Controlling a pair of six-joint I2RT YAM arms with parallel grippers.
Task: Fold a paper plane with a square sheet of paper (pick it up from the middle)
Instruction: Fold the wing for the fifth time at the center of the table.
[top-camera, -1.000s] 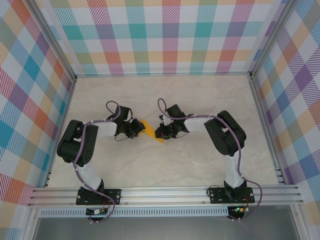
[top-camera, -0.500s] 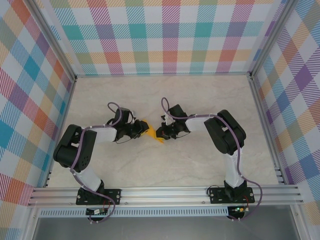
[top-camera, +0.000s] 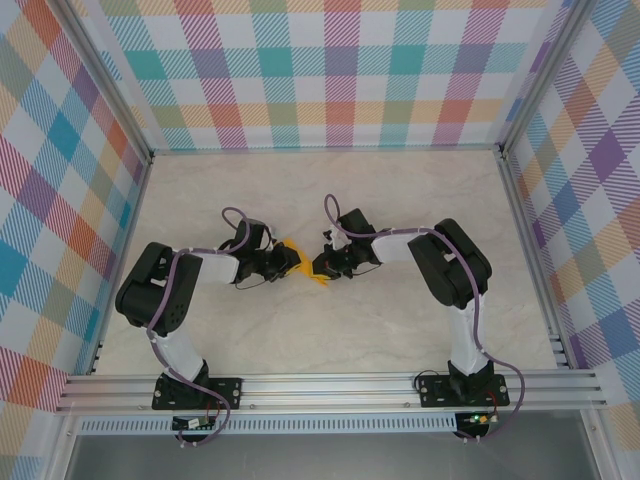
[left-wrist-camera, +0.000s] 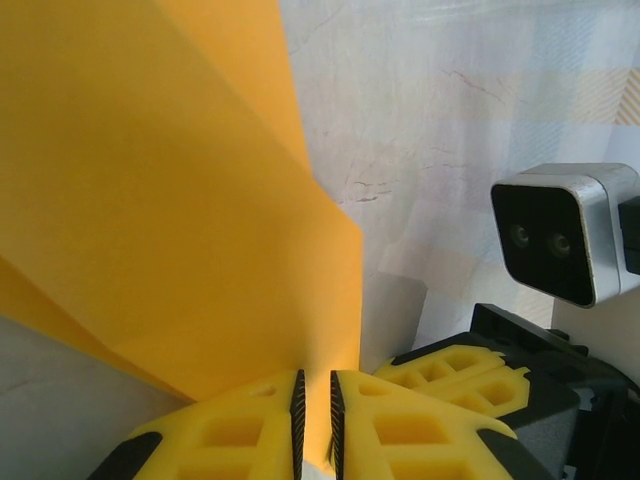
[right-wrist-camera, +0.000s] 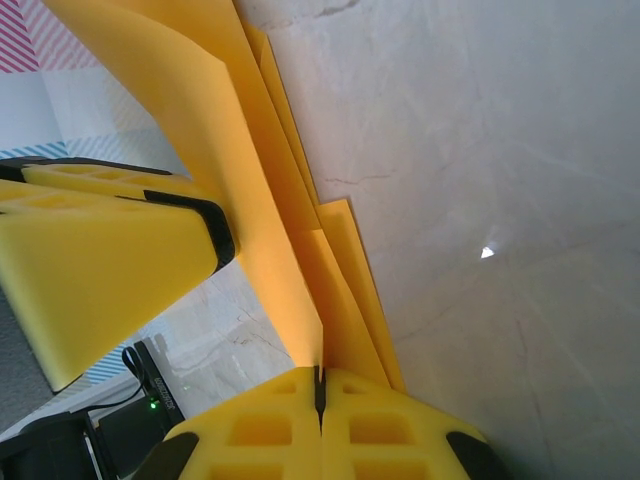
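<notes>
A pale marbled table (top-camera: 400, 200) stands inside checked walls (top-camera: 340, 70). The folded orange paper (left-wrist-camera: 180, 220) is held between the two arms, over the middle of the table. The left gripper (left-wrist-camera: 315, 410), on the paper's left, has its jaws almost together, with paper seen in the slit but not pinched. The right gripper (right-wrist-camera: 320, 395), on the paper's right, is clamped tight on several layers. From above, the grippers cover most of the paper. Its overall shape, and whether it touches the table, cannot be made out.
</notes>
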